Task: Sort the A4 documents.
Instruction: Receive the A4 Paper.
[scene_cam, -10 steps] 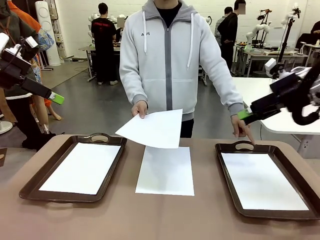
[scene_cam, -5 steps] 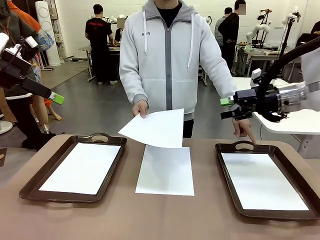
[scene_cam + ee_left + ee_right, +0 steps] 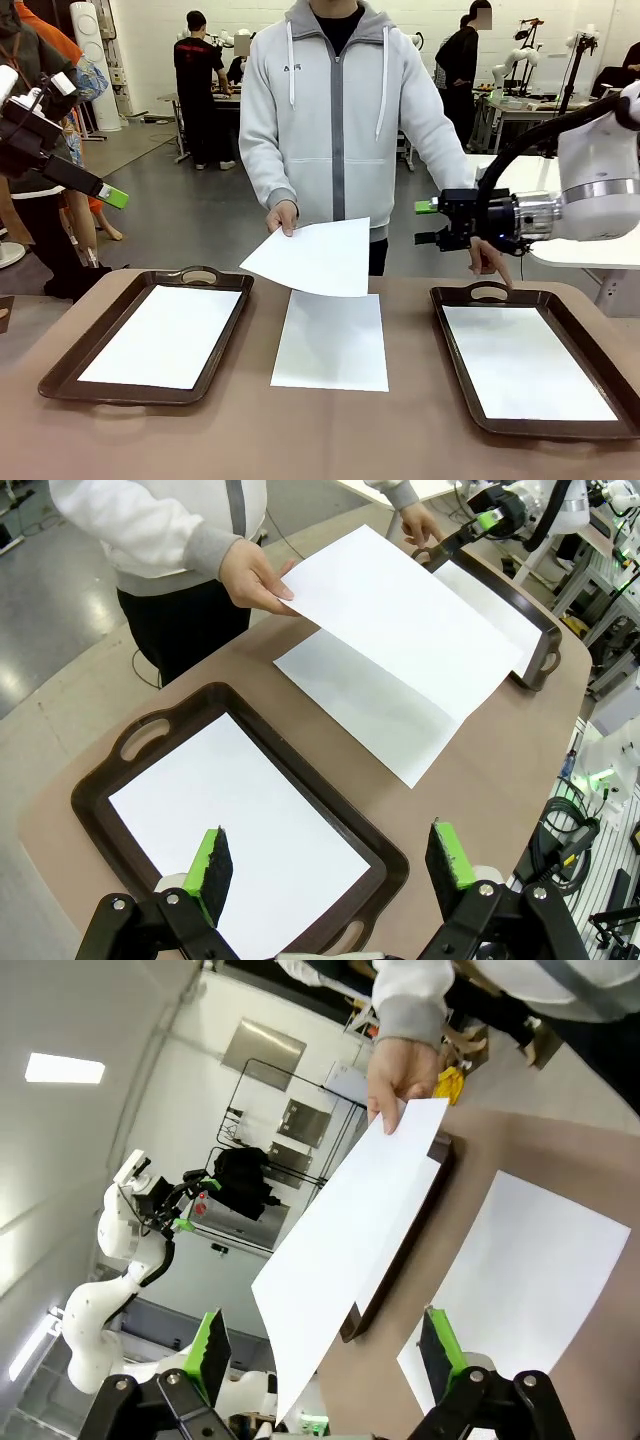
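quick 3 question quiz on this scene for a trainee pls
1. True or false: the right gripper is shut on the held sheet.
2. Where does the person's free hand point? A the held sheet; B the handle of the right tray; C the floor.
3. Fill in: the sheet on the bare table lies between two brown ___.

Key: 1 false, it is open and apart from the sheet; 2 B; 3 trays.
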`<state>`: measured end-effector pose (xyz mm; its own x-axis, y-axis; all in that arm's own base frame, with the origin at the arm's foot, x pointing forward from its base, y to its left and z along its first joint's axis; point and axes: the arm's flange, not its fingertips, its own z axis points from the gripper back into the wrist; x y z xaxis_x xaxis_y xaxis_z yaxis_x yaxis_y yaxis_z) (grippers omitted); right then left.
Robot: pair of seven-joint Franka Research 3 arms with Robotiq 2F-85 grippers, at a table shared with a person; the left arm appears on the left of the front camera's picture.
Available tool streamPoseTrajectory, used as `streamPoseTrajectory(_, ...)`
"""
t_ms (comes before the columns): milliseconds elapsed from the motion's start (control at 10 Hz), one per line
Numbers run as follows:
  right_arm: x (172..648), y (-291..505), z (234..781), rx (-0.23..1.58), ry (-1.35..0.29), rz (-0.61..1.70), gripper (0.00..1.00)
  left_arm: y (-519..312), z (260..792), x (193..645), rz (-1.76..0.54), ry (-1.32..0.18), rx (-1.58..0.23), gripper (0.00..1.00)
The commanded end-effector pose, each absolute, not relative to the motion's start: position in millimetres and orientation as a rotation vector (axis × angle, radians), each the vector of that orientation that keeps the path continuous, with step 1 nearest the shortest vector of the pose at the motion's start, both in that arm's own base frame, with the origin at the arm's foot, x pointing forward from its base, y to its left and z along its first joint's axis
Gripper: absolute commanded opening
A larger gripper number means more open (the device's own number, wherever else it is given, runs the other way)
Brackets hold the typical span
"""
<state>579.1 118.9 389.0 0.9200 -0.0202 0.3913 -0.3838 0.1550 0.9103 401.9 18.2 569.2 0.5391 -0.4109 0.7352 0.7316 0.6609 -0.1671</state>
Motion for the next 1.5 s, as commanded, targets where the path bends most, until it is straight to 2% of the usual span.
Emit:
streamPoseTrajectory(0,592.3,138.8,374.9,1.447,-0.290,0.200,1.00,17.4,568.3,402.0,-0.710,-0.724,-0.490,1.00)
streamPoseTrajectory(700,552.5,188.6,341.9,1.385,-0.227,0.046,1.00,17.4,568.3,402.0,-0.710,-0.724,-0.490,1.00)
streamPoseTrajectory(1400,551.1,213.9,332.3,1.548,-0.084,0.016,1.00,17.4,568.3,402.0,-0.710,-0.724,-0.490,1.00)
